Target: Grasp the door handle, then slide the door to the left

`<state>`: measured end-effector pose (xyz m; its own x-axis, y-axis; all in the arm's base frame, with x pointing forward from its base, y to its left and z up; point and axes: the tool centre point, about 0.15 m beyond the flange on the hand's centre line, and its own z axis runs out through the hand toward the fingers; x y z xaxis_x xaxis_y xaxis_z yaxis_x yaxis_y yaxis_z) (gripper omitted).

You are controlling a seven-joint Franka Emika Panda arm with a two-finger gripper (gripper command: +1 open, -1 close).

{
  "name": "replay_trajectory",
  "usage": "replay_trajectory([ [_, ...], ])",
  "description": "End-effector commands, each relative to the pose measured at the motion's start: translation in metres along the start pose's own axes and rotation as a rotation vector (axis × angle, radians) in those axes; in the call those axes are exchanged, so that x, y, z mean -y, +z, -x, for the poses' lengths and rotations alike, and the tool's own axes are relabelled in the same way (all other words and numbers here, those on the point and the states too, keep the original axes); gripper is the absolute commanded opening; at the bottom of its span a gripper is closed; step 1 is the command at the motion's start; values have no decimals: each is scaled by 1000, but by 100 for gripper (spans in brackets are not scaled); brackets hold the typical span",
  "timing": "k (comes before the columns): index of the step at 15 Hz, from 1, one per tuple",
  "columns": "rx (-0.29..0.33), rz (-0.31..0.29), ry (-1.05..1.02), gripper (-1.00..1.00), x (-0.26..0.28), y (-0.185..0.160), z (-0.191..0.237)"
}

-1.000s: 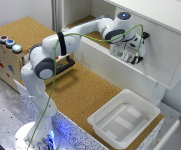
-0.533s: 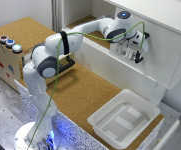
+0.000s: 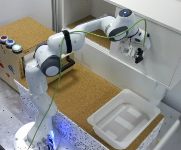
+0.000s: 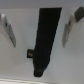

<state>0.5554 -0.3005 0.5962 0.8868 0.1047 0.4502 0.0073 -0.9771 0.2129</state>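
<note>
A: Checking the gripper [image 3: 136, 50] vs the door handle [image 4: 48, 37] — where does it sit?

B: Wrist view shows the handle as a dark bar running lengthwise straight down the gap between the two fingers [image 4: 7, 29], one pale finger on each side. Jaws spread, nothing pinched yet; some clearance both sides.

A: And the door [image 3: 166, 55]?

B: White panel on the cabinet front, toward the exterior view's right. Handle sticks out from it; in the exterior view the arm's wrist covers most of it, so can't confirm contact there.

A: So the handle's long axis?

B: Runs across the closing direction, i.e. the fingers would close on its narrow width. Looks like a good setup, prob. just needs to close, then pull sideways. Risk: off-centre pinch, since the bar seems a bit nearer one finger.
</note>
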Motion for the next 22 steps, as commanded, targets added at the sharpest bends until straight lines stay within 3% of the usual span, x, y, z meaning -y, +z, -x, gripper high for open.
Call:
replay_trajectory([
  [1, -30, -74, 18, -100, -19, 15, -27],
  [11, -49, -85, 29, -100, 16, 14, -10],
  [22, -35, -217, -62, -100, 115, 23, -3],
])
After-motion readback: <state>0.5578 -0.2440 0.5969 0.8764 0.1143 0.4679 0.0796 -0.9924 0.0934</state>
